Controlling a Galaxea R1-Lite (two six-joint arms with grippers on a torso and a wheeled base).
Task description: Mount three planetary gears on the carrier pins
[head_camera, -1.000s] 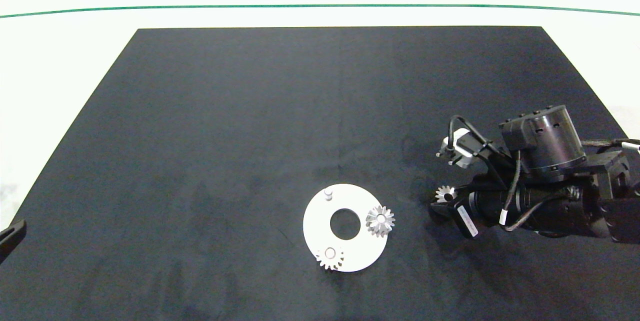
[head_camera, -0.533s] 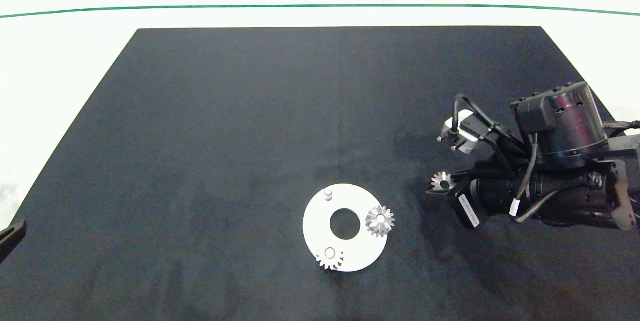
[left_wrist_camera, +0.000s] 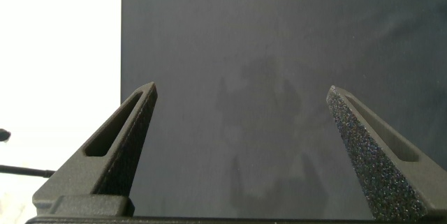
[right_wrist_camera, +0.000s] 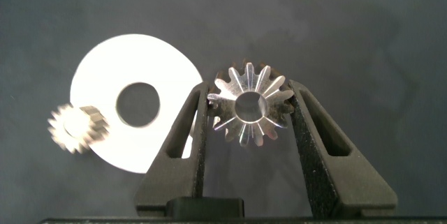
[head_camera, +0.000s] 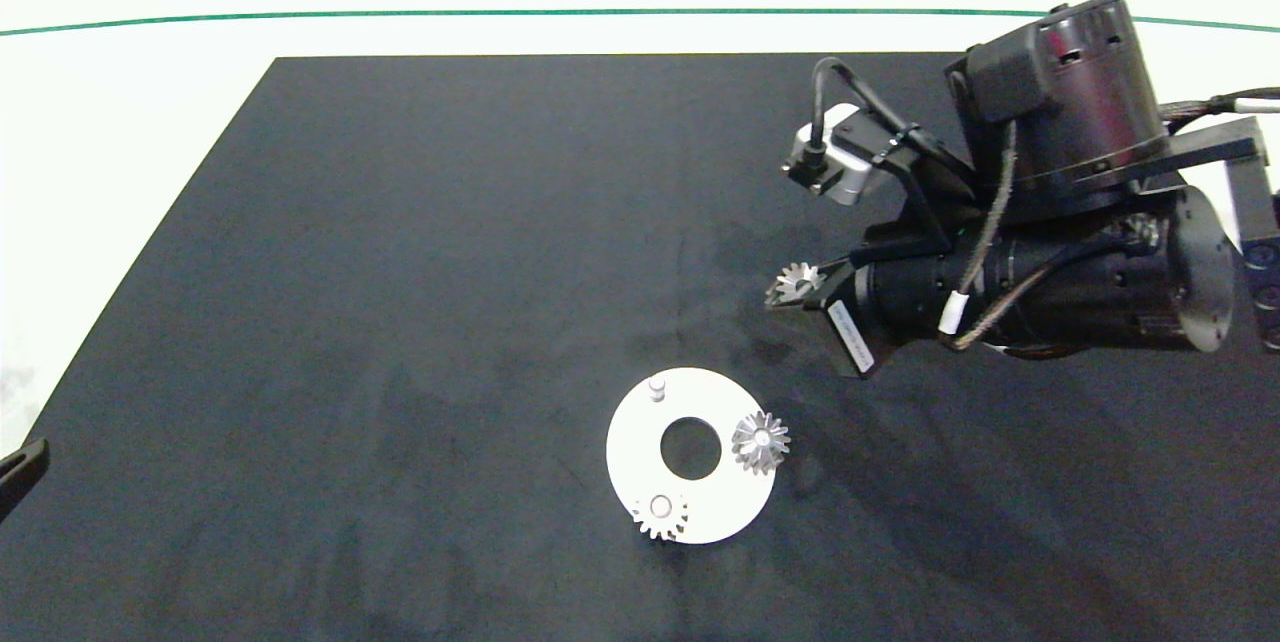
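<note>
The right gripper (right_wrist_camera: 250, 109) grips a gear (right_wrist_camera: 248, 105) above the counter (head_camera: 400, 272), beside the white disc (head_camera: 690, 457); the left gripper (left_wrist_camera: 241, 133) sits open.

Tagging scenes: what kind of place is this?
Likely a lab test bench: a bare black mat on a white table, holding only a white disc with small gears.

Shiny metal gear (right_wrist_camera: 250, 105) (toothed), matt dark cloth mat (head_camera: 450, 252)

Two planetary gears (head_camera: 760, 443) on the disc (head_camera: 690, 497), third gear (head_camera: 798, 281) up right, between right fingers (right_wrist_camera: 311, 140).
</note>
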